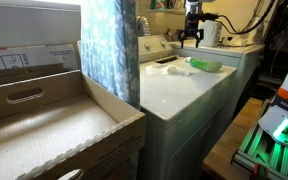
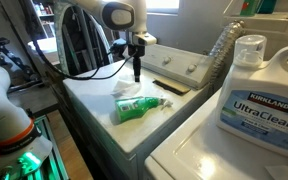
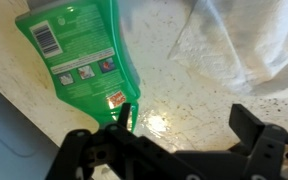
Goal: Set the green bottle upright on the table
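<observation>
White glossy laundry appliance top (image 2: 89, 100) fills the middle of an exterior view, with a large white jug (image 2: 252, 95) in the near corner.

Landmark: crumpled white cloth (image 2: 127, 90) on the laundry appliance.
- The green bottle (image 2: 142, 107) lies on its side, touching or just beside the cloth on the camera side.
- Its long axis runs across the picture, with the paler top pointing away from the cloth toward the jug.
- The gripper (image 2: 137, 75) hangs above the far edge of the cloth, clear of the laundry appliance. Its finger spacing cannot be judged from here.

Exterior view past a cardboard box (image 1: 44, 120) and a patterned curtain (image 1: 109, 45):
- The bottle is a flat green streak on the laundry appliance just beyond the cloth.
- The gripper is above both and touches neither.

Wrist view:
- The cloth sits at upper right.
- The bottle lies on the opposite side of the gripper's centreline from the cloth. Its labelled body is far from the fingers, and it tapers toward them.
- The neck end points at the gripper, off-centre toward the finger further from the cloth.
- The jaws are spread wide and hold nothing.

Assessment:
- The grasp has not yet been made.
- The fingers' closing line already crosses the bottle's axis.
- The remaining need is a shift away from the cloth, along the axis onto the body, then a descent.
- Closing on the tapered neck risks a slip.
</observation>
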### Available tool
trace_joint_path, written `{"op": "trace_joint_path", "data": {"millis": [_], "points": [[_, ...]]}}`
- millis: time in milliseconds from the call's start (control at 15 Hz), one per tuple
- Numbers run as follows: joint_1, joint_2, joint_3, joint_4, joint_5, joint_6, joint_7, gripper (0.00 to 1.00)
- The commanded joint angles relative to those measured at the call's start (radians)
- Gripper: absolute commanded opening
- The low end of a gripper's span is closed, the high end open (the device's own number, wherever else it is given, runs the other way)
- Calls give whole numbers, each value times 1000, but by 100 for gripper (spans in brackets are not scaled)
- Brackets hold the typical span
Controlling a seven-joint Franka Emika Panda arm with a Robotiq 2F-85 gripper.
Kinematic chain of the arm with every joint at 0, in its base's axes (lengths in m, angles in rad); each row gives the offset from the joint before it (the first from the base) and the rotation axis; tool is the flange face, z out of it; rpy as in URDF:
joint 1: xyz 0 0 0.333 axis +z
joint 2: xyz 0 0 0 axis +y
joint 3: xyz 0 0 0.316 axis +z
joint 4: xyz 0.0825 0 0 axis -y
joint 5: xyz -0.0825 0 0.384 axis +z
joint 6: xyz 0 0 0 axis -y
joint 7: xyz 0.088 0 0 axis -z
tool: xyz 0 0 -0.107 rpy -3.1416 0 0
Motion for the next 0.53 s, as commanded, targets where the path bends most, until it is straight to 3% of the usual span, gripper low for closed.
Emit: {"op": "trace_joint_path", "data": {"millis": [0,267,467], "points": [[-12,78,-44,1,-45,88,-50,100],[-19,144,-82,-5,-52,218,-133,100],[-25,183,-104,2,-50,254,-174,100]]}}
